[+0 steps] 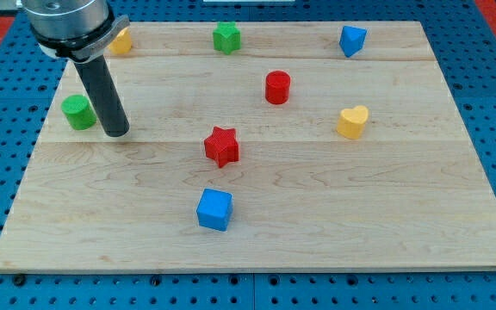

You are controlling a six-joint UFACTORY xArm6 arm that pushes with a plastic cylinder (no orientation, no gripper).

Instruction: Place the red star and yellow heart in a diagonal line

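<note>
The red star [221,145] lies near the middle of the wooden board [317,232]. The yellow heart [352,121] sits to its right and slightly higher in the view. My tip [116,133] rests on the board at the view's left, well left of the red star and just right of a green cylinder [79,112]. The tip touches neither task block.
A red cylinder [277,87] stands above and right of the star. A blue cube [214,209] lies below the star. A green star-like block [226,37], a blue block [351,40] and a yellow block [121,41], partly behind the arm, line the top edge.
</note>
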